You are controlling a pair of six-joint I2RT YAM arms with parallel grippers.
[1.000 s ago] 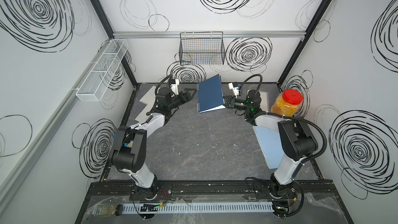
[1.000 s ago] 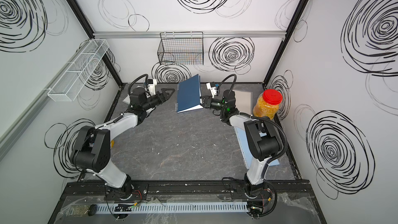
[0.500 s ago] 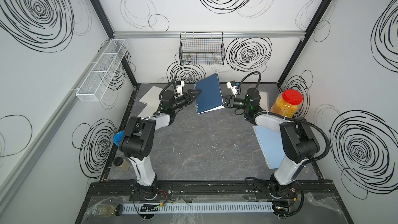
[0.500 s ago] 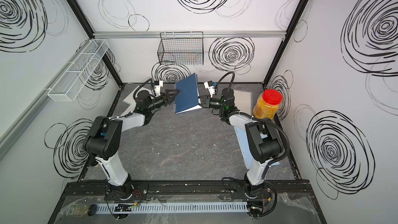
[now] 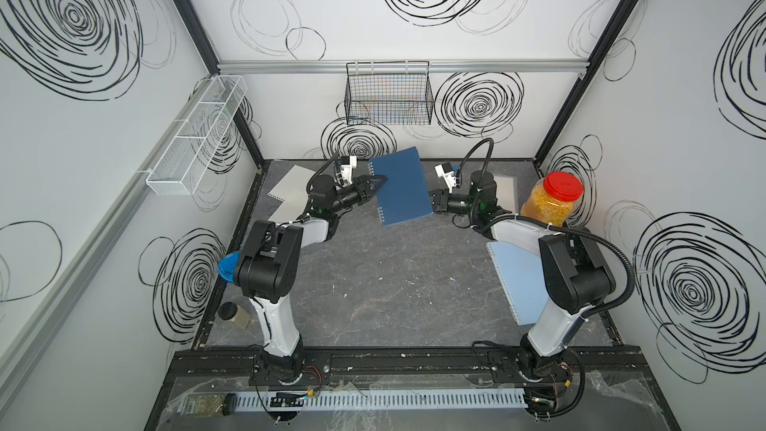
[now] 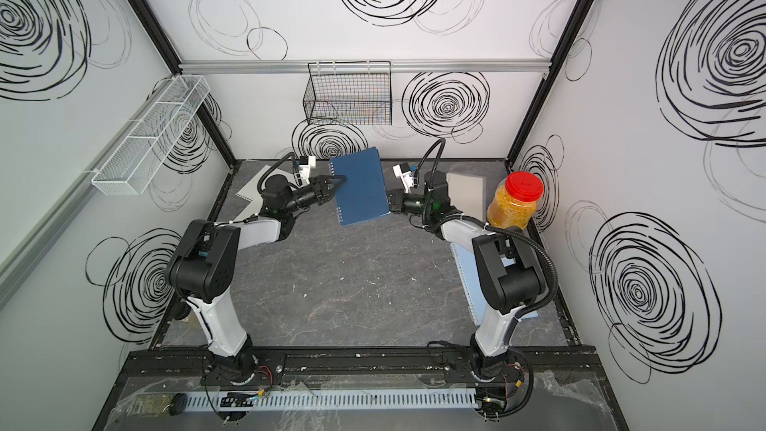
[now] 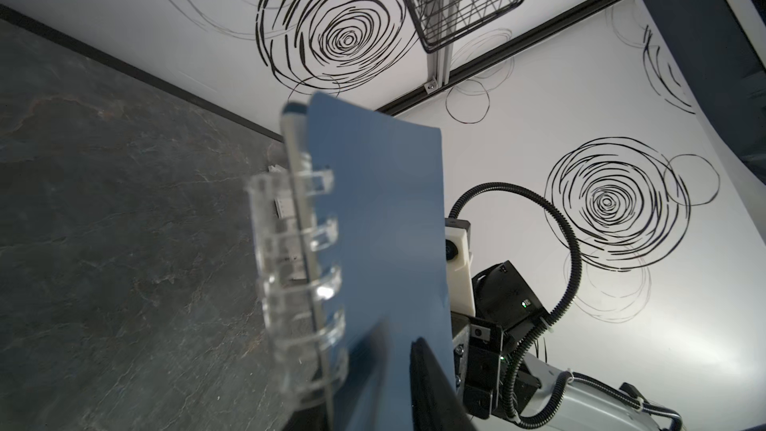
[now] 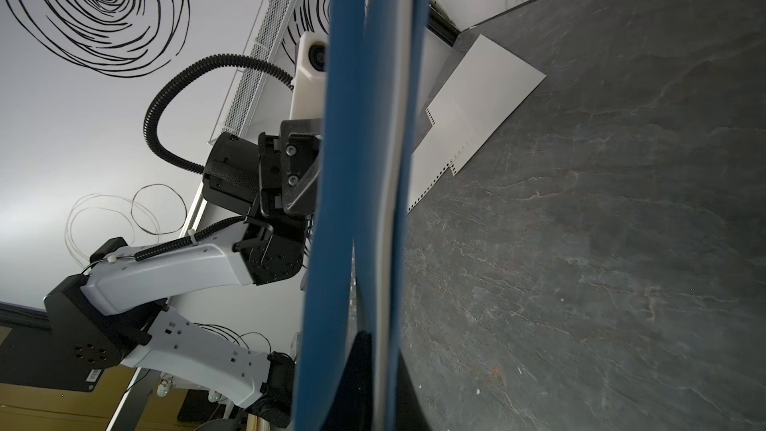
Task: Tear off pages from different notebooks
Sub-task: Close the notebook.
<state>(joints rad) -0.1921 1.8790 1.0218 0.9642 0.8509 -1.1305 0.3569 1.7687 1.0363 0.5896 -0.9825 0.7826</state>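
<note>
Three swirl-marked white walls (image 5: 352, 6) around dark slate-look tabletop (image 5: 393, 284)

A: The dark navy rectangular notebook (image 5: 401, 188) has a smooth, matt, plastic-looking cover; its see-through ring binding (image 7: 298, 267) is glossy clear plastic.
B: And the cream punched loose pages (image 8: 485, 97)?
A: Plain matt paper, on a dark grey stone-look tabletop (image 5: 393, 284), matt and faintly veined.
B: The baskets?
A: The black wire basket (image 5: 389, 95) and the white mesh basket (image 5: 195, 132) look like metal. The round red lid (image 5: 563, 189) of the clear jar (image 5: 547, 211) is shiny plastic.
</note>
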